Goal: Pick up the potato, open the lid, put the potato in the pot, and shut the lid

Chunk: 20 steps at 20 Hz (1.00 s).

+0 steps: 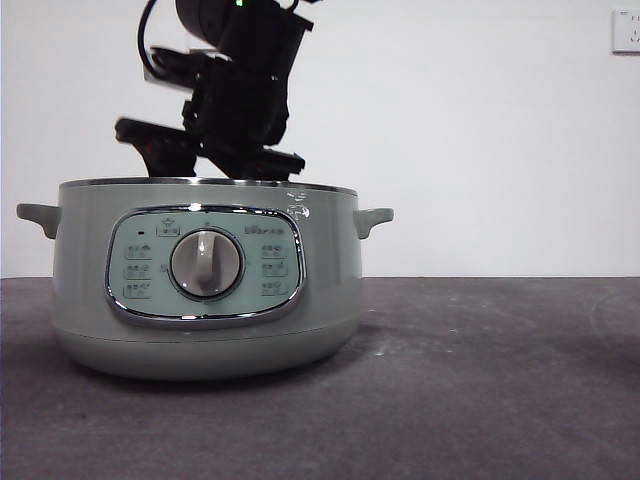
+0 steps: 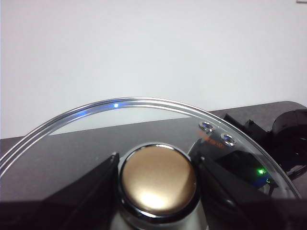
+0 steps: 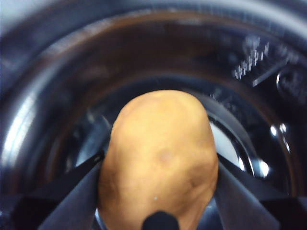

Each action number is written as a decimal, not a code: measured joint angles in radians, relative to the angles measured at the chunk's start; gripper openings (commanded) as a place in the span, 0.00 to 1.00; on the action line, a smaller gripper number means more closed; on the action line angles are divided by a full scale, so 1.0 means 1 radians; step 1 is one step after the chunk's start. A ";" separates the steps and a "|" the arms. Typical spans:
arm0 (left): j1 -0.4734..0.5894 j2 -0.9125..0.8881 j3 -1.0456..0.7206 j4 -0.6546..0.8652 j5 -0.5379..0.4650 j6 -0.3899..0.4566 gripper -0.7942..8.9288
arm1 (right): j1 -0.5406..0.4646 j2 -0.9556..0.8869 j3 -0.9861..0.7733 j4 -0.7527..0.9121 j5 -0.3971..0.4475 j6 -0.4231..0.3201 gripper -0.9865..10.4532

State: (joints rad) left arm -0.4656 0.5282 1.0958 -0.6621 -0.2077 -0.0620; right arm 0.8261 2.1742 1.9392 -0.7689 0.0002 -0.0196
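The potato (image 3: 160, 139), oval and orange-brown, sits between the black jaws of my right gripper (image 3: 158, 165), which is shut on it. Around it is the dark, shiny inside of the pot (image 3: 53, 100). In the front view the pale green pot (image 1: 330, 290) stands uncovered, and my right gripper (image 1: 235, 165) reaches down to its rim from above. My left gripper (image 2: 156, 165) is shut on the knob (image 2: 158, 179) of the glass lid (image 2: 91, 141), holding it off the pot. The lid is out of the front view.
The pot stands on a dark grey table (image 1: 480, 380) before a white wall. A wall socket (image 1: 626, 30) is at the far upper right. Through the lid's glass, the other arm (image 2: 288, 139) shows dark beside it.
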 measured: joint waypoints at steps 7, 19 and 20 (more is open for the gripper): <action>0.000 0.000 0.000 -0.004 0.000 0.000 0.07 | -0.003 0.037 0.009 -0.037 0.000 -0.033 0.29; 0.000 0.008 0.000 -0.019 0.000 0.000 0.07 | -0.002 -0.001 0.009 -0.093 0.003 -0.029 0.55; 0.000 0.019 0.000 -0.016 0.000 0.000 0.07 | -0.004 -0.051 0.009 -0.133 0.003 -0.029 0.55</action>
State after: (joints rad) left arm -0.4656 0.5468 1.0958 -0.6785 -0.2077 -0.0616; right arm 0.8219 2.1227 1.9484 -0.9020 0.0036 -0.0486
